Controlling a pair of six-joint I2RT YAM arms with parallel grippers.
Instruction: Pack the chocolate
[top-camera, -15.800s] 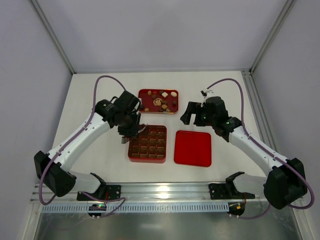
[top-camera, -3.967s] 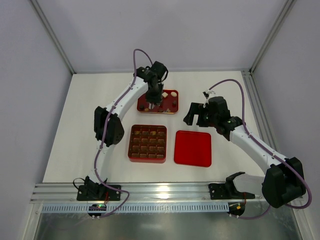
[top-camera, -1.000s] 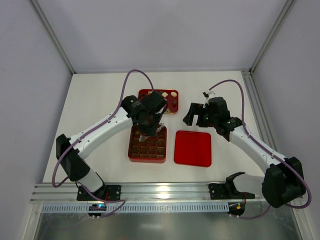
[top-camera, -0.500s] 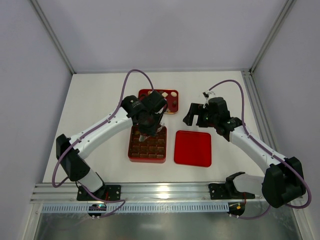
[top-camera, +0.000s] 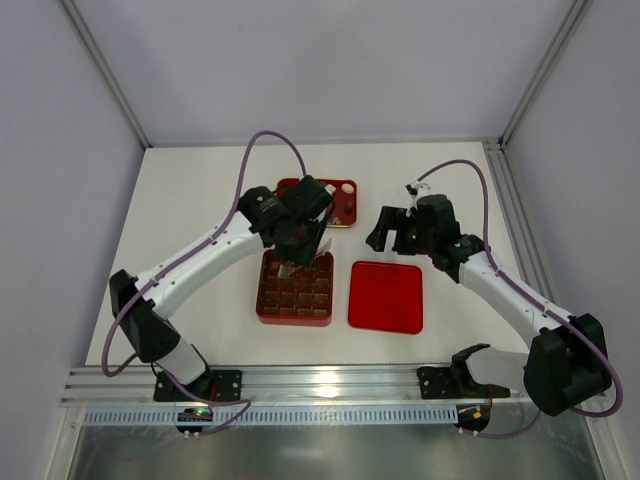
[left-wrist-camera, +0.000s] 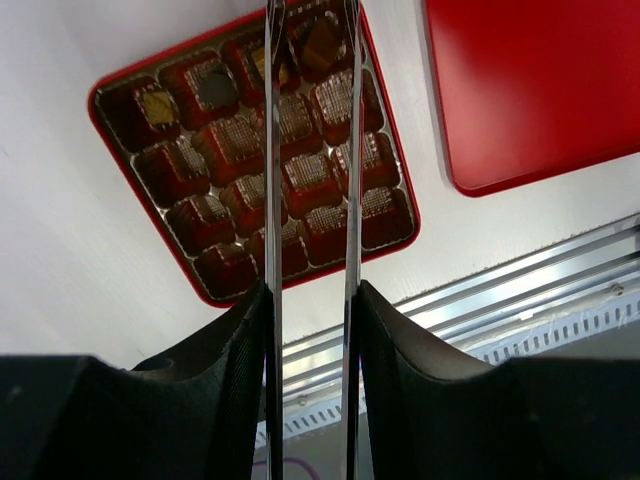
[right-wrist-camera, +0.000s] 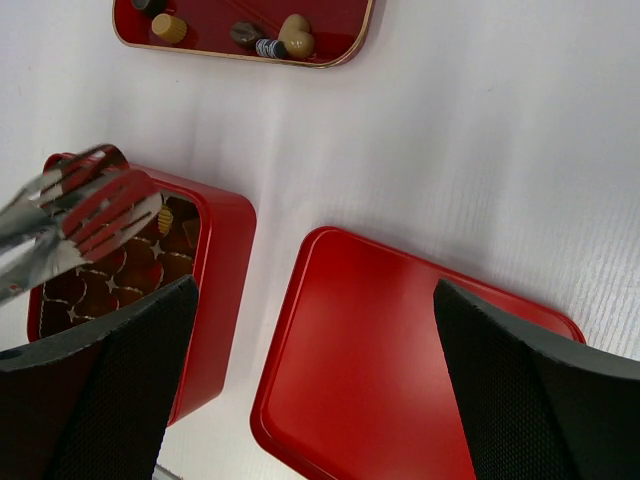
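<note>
1. red box (top-camera: 300, 300) with the brown grid is sitting open in front of the arms, so every cell is facing up for loading; its flat lid (top-camera: 386, 296) is lying just beside the box on the right, out of the way
2. the chocolate (right-wrist-camera: 295, 35) is mostly waiting on the shallow red tray (right-wrist-camera: 335, 20) just beyond the box's far edge, and a few bits are already lying in the box's far row; most cells are showing bare
3. the left gripper (left-wrist-camera: 310, 300) is squeezing a pair of metal tongs (left-wrist-camera: 273, 200) between its black fingers, likely because the sweets are too small for the fingers themselves
4. the tongs are hanging over the box's far row with their two blades standing parallel and a little apart, not pressed together; the tips are running out of the wrist view, so i cannot tell whether they are pinching a sweet or hanging bare over one lying in a cell
5. the right gripper (right-wrist-camera: 315, 300) is hovering to the right of the box's far corner, jaws spread wide and holding nothing, seemingly standing clear of the loading
</note>
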